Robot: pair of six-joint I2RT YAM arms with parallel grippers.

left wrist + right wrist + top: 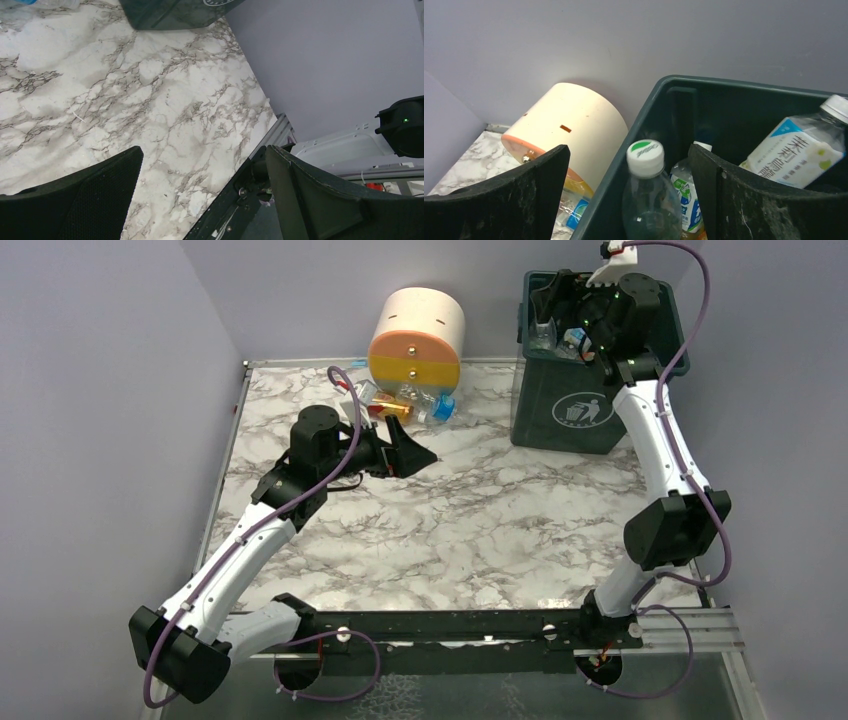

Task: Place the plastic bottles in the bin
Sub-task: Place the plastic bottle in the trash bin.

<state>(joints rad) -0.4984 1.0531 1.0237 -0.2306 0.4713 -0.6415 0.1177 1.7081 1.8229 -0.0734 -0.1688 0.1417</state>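
Table [480, 530], with the bin [560, 415] part filled and more to fetch.
The bin stands at the far right and holds several bottles [796, 150], one upright below the right gripper [629, 150], whose jaws are wide apart and touch nothing. The drawer unit [420, 335] lies at the far edge with a heap [410, 405] of bottles against it. The left gripper [418, 453] hovers near the heap, spread and empty. Judged best: lift the right arm straight up clear of the rim, then take one bottle from the heap across its body, not by its cap.
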